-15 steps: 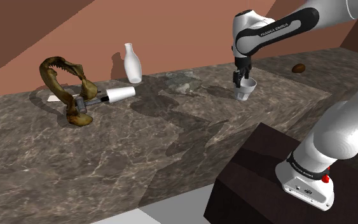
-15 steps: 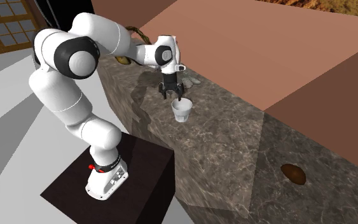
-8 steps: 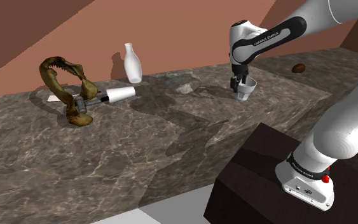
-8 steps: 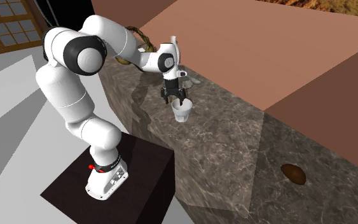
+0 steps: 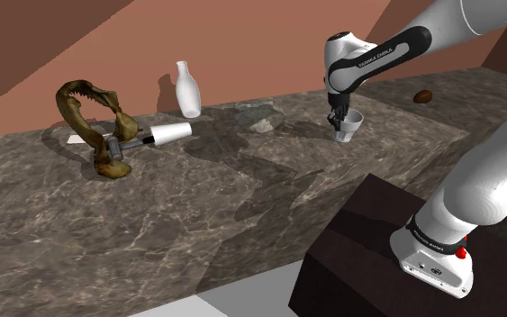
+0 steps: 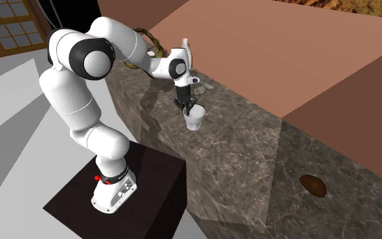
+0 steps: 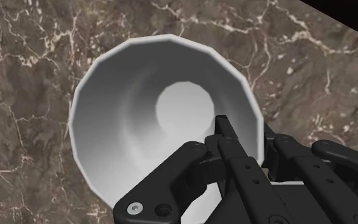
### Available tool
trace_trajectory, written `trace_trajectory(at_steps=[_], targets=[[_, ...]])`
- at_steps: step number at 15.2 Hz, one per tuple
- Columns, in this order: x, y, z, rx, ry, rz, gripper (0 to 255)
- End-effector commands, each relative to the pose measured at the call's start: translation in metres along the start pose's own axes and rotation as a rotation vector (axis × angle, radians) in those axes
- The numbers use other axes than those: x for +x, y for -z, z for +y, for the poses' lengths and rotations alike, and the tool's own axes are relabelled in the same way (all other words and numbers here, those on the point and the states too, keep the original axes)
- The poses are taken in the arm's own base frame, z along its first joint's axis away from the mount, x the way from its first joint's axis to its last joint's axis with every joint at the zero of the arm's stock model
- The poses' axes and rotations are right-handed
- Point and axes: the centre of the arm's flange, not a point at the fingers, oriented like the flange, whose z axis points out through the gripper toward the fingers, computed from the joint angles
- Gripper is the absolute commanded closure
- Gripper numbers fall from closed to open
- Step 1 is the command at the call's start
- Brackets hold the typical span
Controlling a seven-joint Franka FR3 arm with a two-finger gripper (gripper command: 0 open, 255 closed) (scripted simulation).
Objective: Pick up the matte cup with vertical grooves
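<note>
Where the dark marble counter runs closest to the stand, the cup sits upright, mouth up, right under the gripper. Cup is pale grey-white and matte, and its wall is made of flat vertical facets, clearest at the rim in the wrist view.

Gripper points straight down at the cup's rim. In the wrist view the gripper straddles the rim on one side. One of the fingers is down inside the bowl against the inner wall, and the other is outside the same stretch of wall. They are drawn in close and pinch that wall between them. The rest of the cup's mouth and its round bottom lie open beyond the fingers.

In the second exterior view the cup stands directly below the gripper, near the counter's edge facing the stand. The base is touching the counter.

Other items, all well apart from the cup:
- A small grey stone sits near the shoulder view's middle.
- A white bottle stands upright by the reddish-brown wall.
- A white tumbler lies on its side.
- A brown jawbone-like piece is just beside the tumbler.
- A brown oval lump lies on the far side of the cup, also seen in the second exterior view.
</note>
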Motion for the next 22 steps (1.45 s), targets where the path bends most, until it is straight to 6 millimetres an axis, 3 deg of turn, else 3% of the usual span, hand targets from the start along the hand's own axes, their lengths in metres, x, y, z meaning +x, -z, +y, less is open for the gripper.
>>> trace_trajectory(at_steps=[1,5,20,22], targets=[[0.0,0.0,0.0,0.0,0.0,-0.001,255],[0.0,0.0,0.0,0.0,0.0,0.0,255],[-0.015,0.076,0.014,0.0,0.0,0.0,255],[-0.016,0.077,0.014,0.0,0.0,0.0,255]])
